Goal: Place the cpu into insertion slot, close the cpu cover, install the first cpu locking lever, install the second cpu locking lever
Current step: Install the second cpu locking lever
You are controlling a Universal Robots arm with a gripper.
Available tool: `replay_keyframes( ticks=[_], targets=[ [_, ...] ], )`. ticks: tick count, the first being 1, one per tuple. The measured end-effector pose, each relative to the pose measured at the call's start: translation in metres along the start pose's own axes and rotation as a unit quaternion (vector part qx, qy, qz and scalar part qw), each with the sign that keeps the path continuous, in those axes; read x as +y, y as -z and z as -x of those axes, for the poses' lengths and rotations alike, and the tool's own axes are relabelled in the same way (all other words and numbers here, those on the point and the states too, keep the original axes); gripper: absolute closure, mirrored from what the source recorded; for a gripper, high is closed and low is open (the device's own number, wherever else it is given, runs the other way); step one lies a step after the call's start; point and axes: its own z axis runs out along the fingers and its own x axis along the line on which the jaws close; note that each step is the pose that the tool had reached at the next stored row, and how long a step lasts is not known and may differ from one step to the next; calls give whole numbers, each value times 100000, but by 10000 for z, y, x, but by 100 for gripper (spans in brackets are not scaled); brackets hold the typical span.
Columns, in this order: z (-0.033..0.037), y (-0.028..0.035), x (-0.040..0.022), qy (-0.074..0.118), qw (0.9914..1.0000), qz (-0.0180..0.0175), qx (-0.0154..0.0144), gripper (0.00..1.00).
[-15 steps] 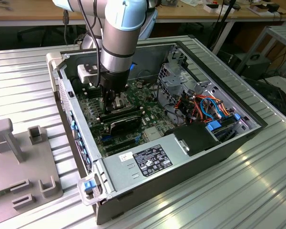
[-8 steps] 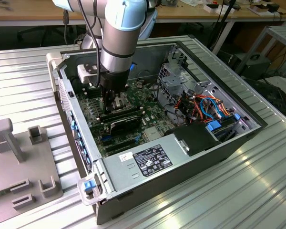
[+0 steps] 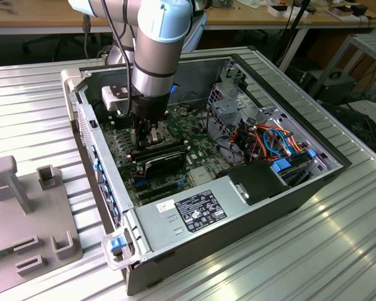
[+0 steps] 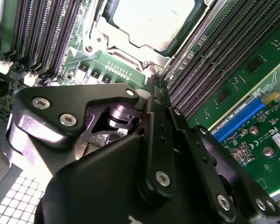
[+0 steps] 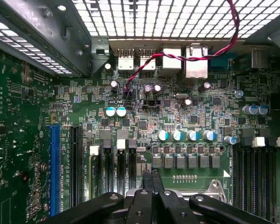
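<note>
Over the insertion slot (image 4: pixel 144 28) I am seeing my gripper (image 4: pixel 158 86) hovering, fingers pressed together and seemingly holding nothing; the cpu (image 4: pixel 151 18) is sitting inside that slot, under the cpu cover (image 4: pixel 116 44).

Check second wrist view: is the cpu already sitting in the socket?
Yes, the cpu lies flat inside the insertion slot's metal frame, between the memory slots.
</note>
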Motion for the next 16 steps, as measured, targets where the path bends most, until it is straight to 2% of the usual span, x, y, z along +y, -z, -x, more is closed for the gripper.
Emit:
replay_keyframes(
  ticks=[8,11,14,15,16],
  targets=[
    [-35,-4,-1,-1,100000,-21,-34,89],
    [-28,64,2,9,100000,-27,-40,89],
    [-11,165,9,0,100000,-17,-33,89],
    [7,234,13,3,100000,-16,-28,89],
    [23,262,14,2,100000,-25,-39,89]
  ],
)
